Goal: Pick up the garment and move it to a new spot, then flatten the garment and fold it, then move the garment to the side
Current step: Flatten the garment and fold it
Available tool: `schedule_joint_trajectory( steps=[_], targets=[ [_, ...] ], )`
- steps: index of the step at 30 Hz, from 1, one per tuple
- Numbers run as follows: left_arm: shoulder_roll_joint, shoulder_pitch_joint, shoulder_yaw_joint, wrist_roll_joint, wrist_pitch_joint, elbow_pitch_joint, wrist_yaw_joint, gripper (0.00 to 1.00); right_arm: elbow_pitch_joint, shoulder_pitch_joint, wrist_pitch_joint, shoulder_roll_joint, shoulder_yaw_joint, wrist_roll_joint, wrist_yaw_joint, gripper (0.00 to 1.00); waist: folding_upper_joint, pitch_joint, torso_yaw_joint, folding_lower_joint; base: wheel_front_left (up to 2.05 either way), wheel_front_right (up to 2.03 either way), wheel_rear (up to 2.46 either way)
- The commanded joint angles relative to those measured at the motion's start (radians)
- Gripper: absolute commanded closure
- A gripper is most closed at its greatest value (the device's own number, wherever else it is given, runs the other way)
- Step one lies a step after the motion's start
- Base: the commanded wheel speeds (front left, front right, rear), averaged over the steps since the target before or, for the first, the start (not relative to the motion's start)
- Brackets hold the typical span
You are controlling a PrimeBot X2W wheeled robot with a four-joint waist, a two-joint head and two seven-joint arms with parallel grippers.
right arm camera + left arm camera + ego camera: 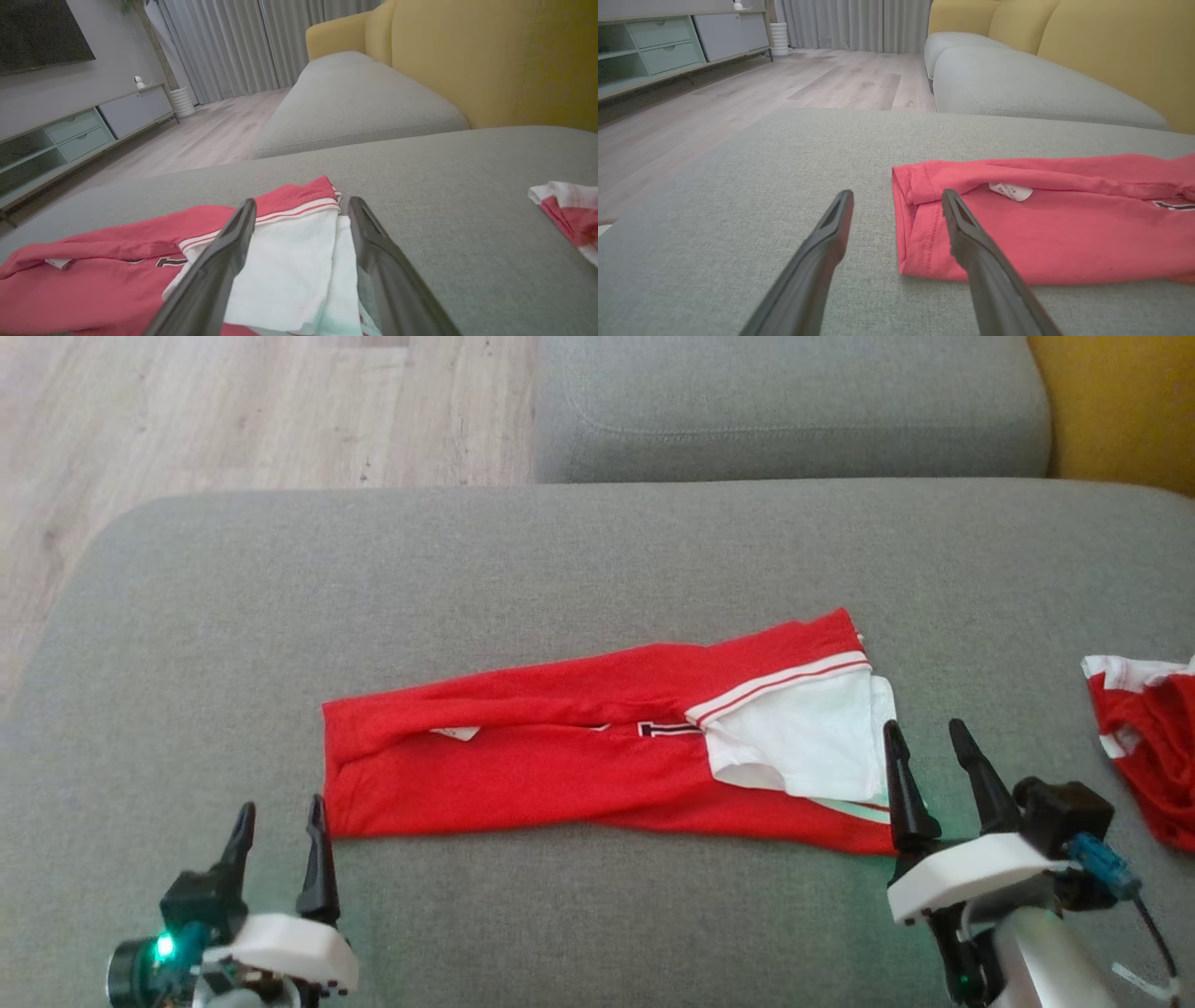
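My left fingers are spread wide and pinch nothing. They sit at the near left corner of the garment, and in the left wrist view one finger crosses in front of the stitched hem while the other is over bare cushion. My right fingers are spread just as wide and also empty, poised over the other end, where the white sleeve lies doubled onto the red.

The garment rests as a long, narrow strip across the middle of the grey sofa cushion, its far edge rolled over toward me. I judge that a lengthwise fold is in place. With one set of fingers at each end, I am well placed to take both corners for the next fold.

A second red-and-white piece lies well apart at the cushion's right edge, out of my way.

As for writing, a small white care tag peeks from under the rolled edge, but its print is too fine to read. A black-and-white lettered patch shows at the fold line, mostly tucked under, so I cannot make it out. I see no brand name.
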Motion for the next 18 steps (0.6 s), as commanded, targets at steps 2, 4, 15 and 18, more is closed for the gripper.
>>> schedule_joint_trajectory(
  steps=[2,4,15,18],
  targets=[
    [-0.007,-0.008,0.069,0.017,-0.010,-0.066,0.002,0.00,-0.034,-0.016,-0.011,0.010,0.008,-0.036,-0.005,0.00,-0.0001,-0.014,0.005,0.0002,0.00,0.00,0.00],
    [-0.026,0.019,0.101,0.023,-0.010,-0.094,-0.005,0.00,-0.028,-0.009,-0.011,0.016,0.000,-0.057,-0.005,0.00,-0.0001,-0.023,0.005,0.0002,0.00,0.00,0.00],
    [-0.092,0.099,0.167,0.071,-0.010,-0.173,-0.055,0.00,0.017,0.000,-0.011,0.025,-0.015,-0.071,-0.005,0.00,-0.0001,-0.029,0.010,0.0002,0.00,0.00,0.00],
    [-0.097,0.093,0.166,0.080,-0.010,-0.175,-0.066,0.00,0.054,-0.026,-0.011,0.025,-0.013,-0.074,-0.005,0.00,-0.0001,-0.013,0.019,0.0002,0.00,0.00,0.00]
  ],
)
